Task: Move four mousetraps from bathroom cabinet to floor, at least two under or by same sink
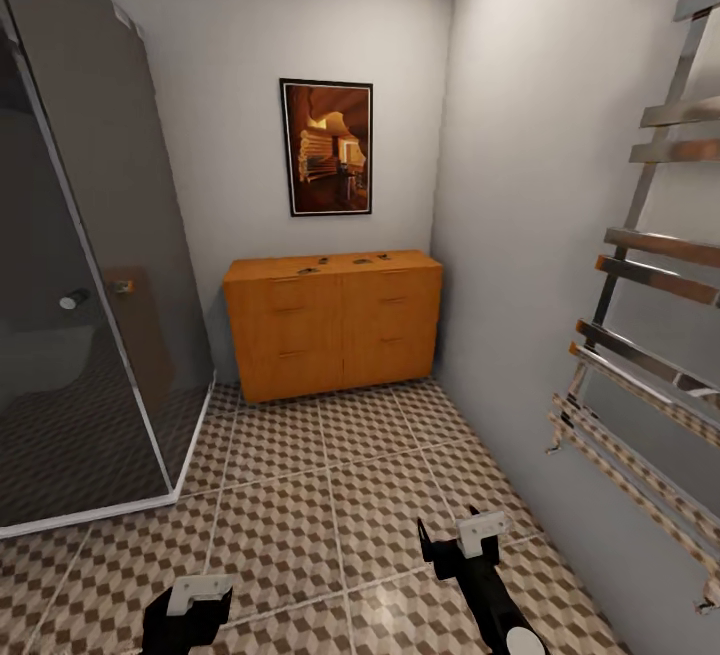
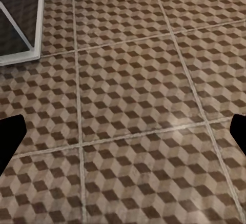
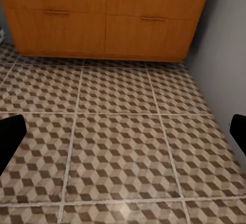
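Four small dark shapes sit on top of the cabinet in my head view, which I take to be the mousetraps: one at the front a little left of the middle, one at the back near the middle, two toward the right end. They are too small for me to read which way each points or how its long side runs; the left one looks slightly wider than deep, lying along the cabinet's front edge, but I would not swear to it. The cabinet stands against the far wall under a framed picture, its long axis running across the room, drawer fronts facing me. My arms hang low over the bathroom floor, my left claw and right claw both carried out of the way, which I judge suits driving closer.

My left wrist view looks down on patterned tiles, with the white base rail of the shower enclosure at one corner. Two black fingertips show at opposite edges of the picture, so this claw stands wide apart and holds nothing.

My right wrist view faces the cabinet's lower drawers and their slim bar handles, where it meets the grey side wall. Fingertips again at opposite edges: spread wide, empty.
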### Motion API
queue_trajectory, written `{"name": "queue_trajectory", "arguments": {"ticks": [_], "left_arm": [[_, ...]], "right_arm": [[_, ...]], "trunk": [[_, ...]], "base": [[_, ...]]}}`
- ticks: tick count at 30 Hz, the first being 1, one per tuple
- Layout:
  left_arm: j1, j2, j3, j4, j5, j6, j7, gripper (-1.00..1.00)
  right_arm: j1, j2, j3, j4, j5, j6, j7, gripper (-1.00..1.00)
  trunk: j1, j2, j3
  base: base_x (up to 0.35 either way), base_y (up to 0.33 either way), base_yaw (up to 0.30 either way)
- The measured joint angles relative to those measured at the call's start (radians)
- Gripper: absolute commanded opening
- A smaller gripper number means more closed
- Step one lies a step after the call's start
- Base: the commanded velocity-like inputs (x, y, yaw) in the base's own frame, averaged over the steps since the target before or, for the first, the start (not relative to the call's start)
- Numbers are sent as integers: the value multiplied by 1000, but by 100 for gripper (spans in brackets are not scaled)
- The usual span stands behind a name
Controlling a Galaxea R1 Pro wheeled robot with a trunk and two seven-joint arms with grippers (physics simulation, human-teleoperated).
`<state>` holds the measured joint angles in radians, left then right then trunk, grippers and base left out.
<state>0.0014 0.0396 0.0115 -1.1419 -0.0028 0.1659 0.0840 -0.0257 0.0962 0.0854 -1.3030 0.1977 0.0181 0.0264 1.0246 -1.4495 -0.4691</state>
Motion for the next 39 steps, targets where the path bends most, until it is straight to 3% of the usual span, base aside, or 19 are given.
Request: {"name": "queue_trajectory", "arguments": {"ticks": [9,39], "left_arm": [[0,0,0,1,0,0,0,100],[0,0,0,3,2,0,0,100]], "right_arm": [[0,0,1,0,0,0,0,100],[0,0,2,0,0,-1,0,100]], "trunk": [[0,0,0],[0,0,0]], "base": [[267,-140,193],[283,-167,28]]}}
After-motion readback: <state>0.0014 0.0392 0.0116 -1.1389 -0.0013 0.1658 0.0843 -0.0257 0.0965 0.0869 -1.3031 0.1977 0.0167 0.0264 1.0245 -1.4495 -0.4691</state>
